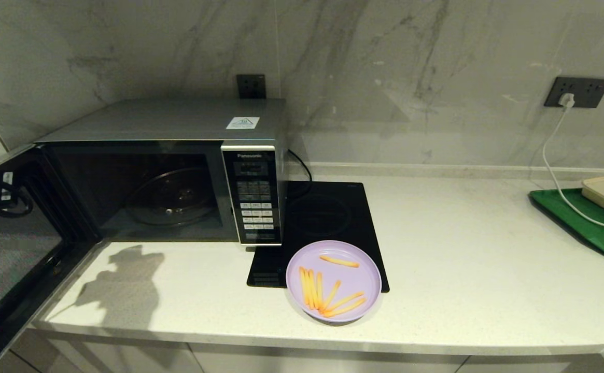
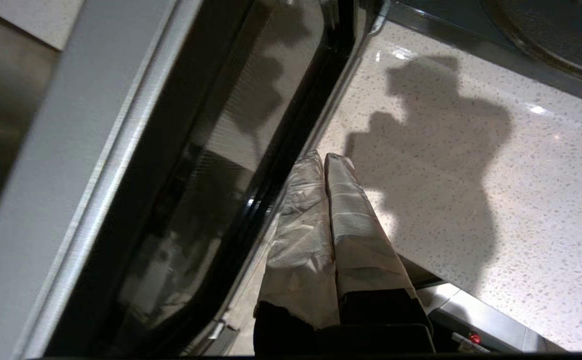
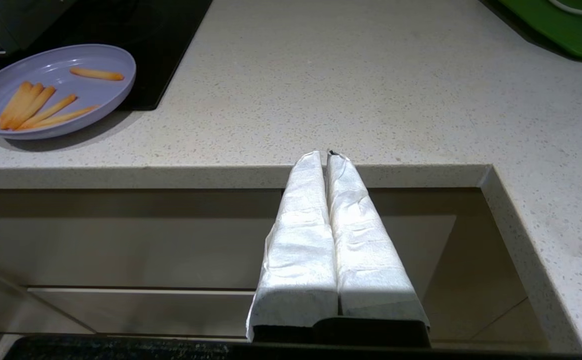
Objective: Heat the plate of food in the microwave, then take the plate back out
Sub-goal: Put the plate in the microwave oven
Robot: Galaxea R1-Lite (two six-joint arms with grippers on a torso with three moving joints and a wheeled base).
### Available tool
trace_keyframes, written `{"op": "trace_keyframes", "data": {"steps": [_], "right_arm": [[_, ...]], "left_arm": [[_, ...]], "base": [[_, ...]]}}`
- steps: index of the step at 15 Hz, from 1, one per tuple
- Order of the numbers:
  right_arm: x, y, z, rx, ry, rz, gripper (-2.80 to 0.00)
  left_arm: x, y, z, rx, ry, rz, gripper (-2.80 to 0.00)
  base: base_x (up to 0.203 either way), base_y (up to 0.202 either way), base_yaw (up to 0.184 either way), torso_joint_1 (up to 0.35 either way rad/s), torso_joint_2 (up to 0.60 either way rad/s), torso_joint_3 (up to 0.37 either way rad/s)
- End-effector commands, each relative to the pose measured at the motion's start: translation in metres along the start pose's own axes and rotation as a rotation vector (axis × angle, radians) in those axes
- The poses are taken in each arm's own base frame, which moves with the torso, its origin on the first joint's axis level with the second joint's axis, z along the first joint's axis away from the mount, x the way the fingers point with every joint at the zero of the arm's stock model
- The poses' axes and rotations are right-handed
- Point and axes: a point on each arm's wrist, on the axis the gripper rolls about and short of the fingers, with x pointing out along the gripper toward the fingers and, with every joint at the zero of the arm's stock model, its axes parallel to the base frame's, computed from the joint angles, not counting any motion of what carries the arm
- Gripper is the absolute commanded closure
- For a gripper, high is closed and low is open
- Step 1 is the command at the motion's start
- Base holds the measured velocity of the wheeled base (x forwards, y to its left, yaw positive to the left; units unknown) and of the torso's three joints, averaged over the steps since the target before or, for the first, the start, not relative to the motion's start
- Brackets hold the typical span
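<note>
Microwave (image 1: 177,171) sits at the back-left of the table (image 1: 462,259), door (image 1: 16,248) swung wide open toward the robot's left; the glass turntable (image 1: 169,197) inside is bare. Plate of food (image 1: 333,280) rests on the table just in front of the microwave's button panel, its far half overlapping the front edge of the black cooktop (image 1: 327,217). Fries lie loose on it, none stacked.

Left pincer (image 2: 324,156): fingers pressed together, holding nothing, tips just beside the inner edge of the open door, above the table. Right pincer (image 3: 323,154): also pressed together and empty, hanging off the table's front edge, well apart from the plate (the plate is to its left in the head view's terms).

Judged step: door is open, plate not yet picked up, so loading comes next.

Notes on doing it well:
- Spread the pincer fully before approach; closed tips would only shove the plate.
- Take the raised rim on the near or right side, one finger under the lip, one above, clear of the fries.
- The plate is shallow and likely light plastic, so keep it level; the fries should slide at any tilt.
- Lift clear of the cooktop edge first, then travel left and in low, centring on the turntable.
- Keep the left arm clear of the door opening.
</note>
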Motion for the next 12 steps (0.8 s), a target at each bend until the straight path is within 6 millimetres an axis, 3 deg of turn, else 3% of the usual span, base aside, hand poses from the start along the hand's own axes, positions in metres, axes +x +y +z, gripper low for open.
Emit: {"op": "trace_keyframes", "data": {"steps": [1, 3, 5, 9, 12], "right_arm": [[0.000, 0.000, 0.000, 0.001, 0.002, 0.000, 0.00], [0.000, 0.000, 0.000, 0.001, 0.002, 0.000, 0.00], [0.000, 0.000, 0.000, 0.001, 0.002, 0.000, 0.00], [0.000, 0.000, 0.000, 0.001, 0.002, 0.000, 0.00], [0.000, 0.000, 0.000, 0.001, 0.002, 0.000, 0.00]], "left_arm": [[-0.003, -0.002, 0.000, 0.001, -0.005, -0.049, 0.00], [-0.013, -0.005, -0.001, 0.003, -0.024, -0.199, 0.00], [-0.022, -0.025, -0.007, 0.032, -0.003, -0.355, 0.00], [-0.047, -0.110, -0.039, 0.147, 0.126, -0.570, 0.00], [-0.060, -0.177, -0.067, 0.215, 0.205, -0.593, 0.00]], "base": [[0.000, 0.000, 0.000, 0.000, 0.00, 0.000], [0.000, 0.000, 0.000, 0.000, 0.00, 0.000], [0.000, 0.000, 0.000, 0.000, 0.00, 0.000], [0.000, 0.000, 0.000, 0.000, 0.00, 0.000], [0.000, 0.000, 0.000, 0.000, 0.00, 0.000]]}}
